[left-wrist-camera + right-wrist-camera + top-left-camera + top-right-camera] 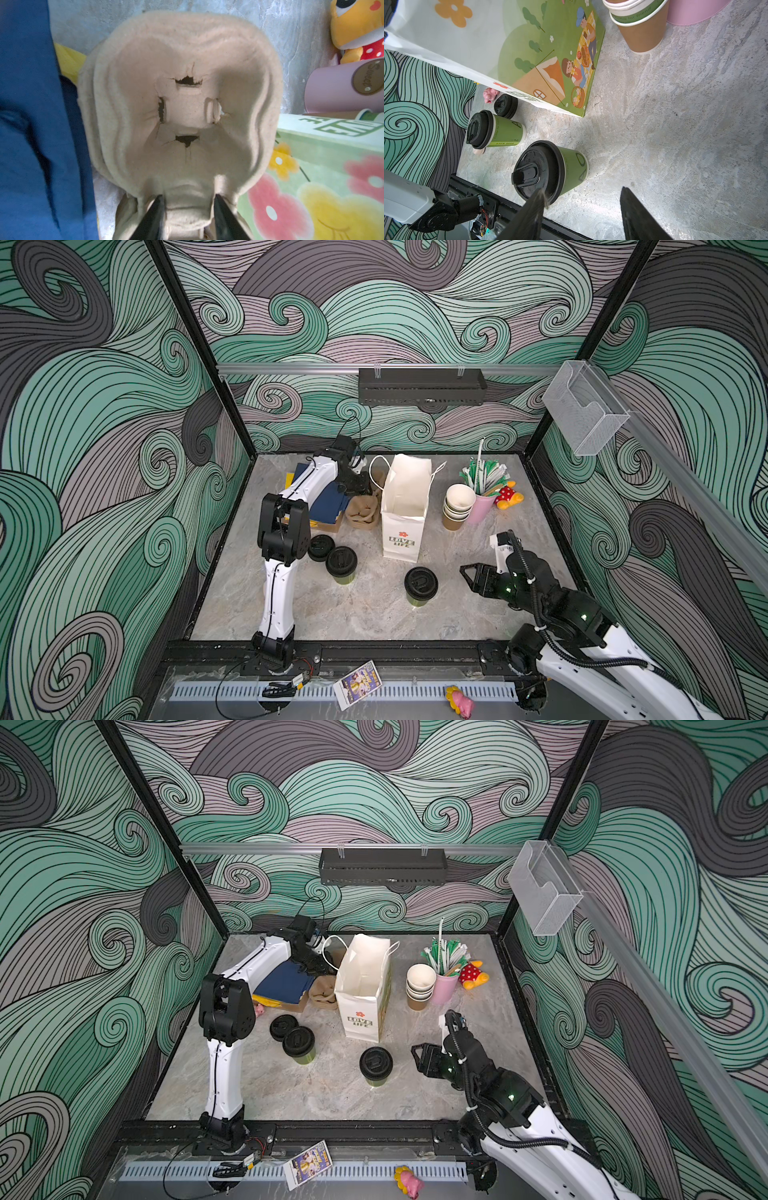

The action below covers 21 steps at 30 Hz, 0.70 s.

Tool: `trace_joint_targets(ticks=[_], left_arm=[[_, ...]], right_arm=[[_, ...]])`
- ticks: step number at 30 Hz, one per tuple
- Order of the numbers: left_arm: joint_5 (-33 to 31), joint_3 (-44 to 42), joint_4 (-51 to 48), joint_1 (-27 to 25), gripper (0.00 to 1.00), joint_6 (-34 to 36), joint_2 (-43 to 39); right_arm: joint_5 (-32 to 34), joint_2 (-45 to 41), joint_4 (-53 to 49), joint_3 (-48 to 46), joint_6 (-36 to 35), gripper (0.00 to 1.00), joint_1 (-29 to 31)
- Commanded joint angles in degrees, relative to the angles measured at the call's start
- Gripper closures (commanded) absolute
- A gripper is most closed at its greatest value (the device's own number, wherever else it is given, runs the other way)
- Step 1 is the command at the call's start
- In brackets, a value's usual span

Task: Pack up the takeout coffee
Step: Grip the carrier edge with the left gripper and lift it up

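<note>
Two green paper cups with black sip lids stand on the table in both top views, one at front centre [421, 585] [376, 1065] and one further left [341, 564] [298, 1046]. A short stack of black lids [321, 547] sits behind the left one. My right gripper [467, 572] [583, 190] hangs open just right of the front cup [550, 170], holding nothing. My left gripper [361, 485] [189, 196] is down at the brown pulp cup carrier [363, 514] [187, 104], fingers pressed on either side of its rim tab. A white paper bag [403, 539] stands open beside the carrier.
A stack of empty cups [458, 506] and a pink cup of wrapped straws [484, 506] stand right of the bag, with a plush toy [509, 495] behind. A blue folded cloth [328, 502] lies left of the carrier, under my left arm.
</note>
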Motion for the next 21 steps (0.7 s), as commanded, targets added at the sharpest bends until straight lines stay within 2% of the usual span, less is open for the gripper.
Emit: trace_joint_targets(ticks=[1, 21], left_arm=[[-0.1, 1.9, -1.7, -0.4, 0.62, 1.4, 1.0], [-2.4, 2.4, -1.8, -0.8, 0.77, 0.8, -4.1]], right_arm=[[-0.1, -0.3, 0.8, -0.7, 0.3, 0.4, 0.3], [0.5, -1.8, -0.2, -0.7, 0.4, 0.4, 0.2]])
